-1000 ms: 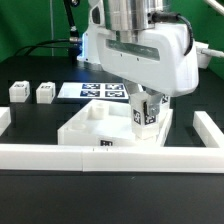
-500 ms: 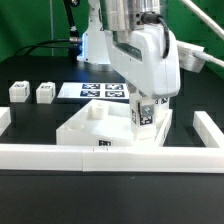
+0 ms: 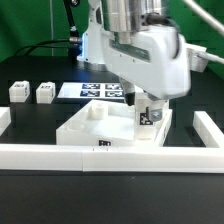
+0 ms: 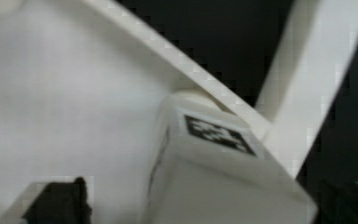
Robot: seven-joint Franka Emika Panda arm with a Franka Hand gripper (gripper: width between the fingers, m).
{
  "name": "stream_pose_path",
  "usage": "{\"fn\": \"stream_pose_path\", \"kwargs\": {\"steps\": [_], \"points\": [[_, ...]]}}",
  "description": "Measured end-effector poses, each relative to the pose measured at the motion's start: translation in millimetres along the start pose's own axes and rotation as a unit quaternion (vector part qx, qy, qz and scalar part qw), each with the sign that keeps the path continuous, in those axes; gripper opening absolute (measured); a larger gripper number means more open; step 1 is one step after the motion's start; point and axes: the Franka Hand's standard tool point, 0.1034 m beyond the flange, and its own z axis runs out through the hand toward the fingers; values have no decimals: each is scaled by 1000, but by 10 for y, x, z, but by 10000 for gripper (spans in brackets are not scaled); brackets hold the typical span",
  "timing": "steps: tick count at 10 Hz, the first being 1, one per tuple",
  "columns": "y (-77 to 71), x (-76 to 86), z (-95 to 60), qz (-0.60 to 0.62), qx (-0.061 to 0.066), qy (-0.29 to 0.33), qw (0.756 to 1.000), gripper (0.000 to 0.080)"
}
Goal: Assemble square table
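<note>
Asking: Where is the square table, and what is the arm doing?

Answering: The white square tabletop lies flat on the black bench with its raised rim facing up. It sits just behind the long low border wall. A small black-and-white tag marks its near edge. The Franka arm hangs over the tabletop's corner on the exterior view's right. Its hand is open around a small white tagged leg, which is close to upright with a slight tilt, low over that corner.

Asking: Is the leg in its hole?

Answering: I cannot tell. The wrist view shows the leg's tag close up beside the top's rim, but the hole itself is hidden.

Asking: What else is there?

Answering: One loose leg and a second loose leg sit side by side on the bench at the exterior view's left, well apart from the top. The marker board lies flat behind the top.

Asking: How will the leg between the fingers handle?

Answering: My judgement is that it is light, stiff and hard. Its smooth plastic could twist or slip if squeezed off-centre. It is best held across its flat sides near the upper end, leaving the lower end free to enter the hole. The top looks light too and may slide under a sideways push, though the wall should brace it.
</note>
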Motion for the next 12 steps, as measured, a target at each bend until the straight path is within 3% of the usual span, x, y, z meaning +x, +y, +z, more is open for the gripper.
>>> {"fn": "stream_pose_path", "kwargs": {"steps": [2,5,6,8,9,10,11,12], "points": [[-42,-102,13,-157,-11,10,987,646],[-34,-88,15,-250,-13,9,968,649],[-33,-87,15,-327,-18,12,945,649],[-36,-127,36,-498,-30,16,866,649],[-24,-92,31,-536,-30,15,844,649],[-24,-96,34,-531,-30,15,846,649],[-25,-100,35,-523,-30,15,852,567],[-25,-101,36,-510,-29,15,860,367]]}}
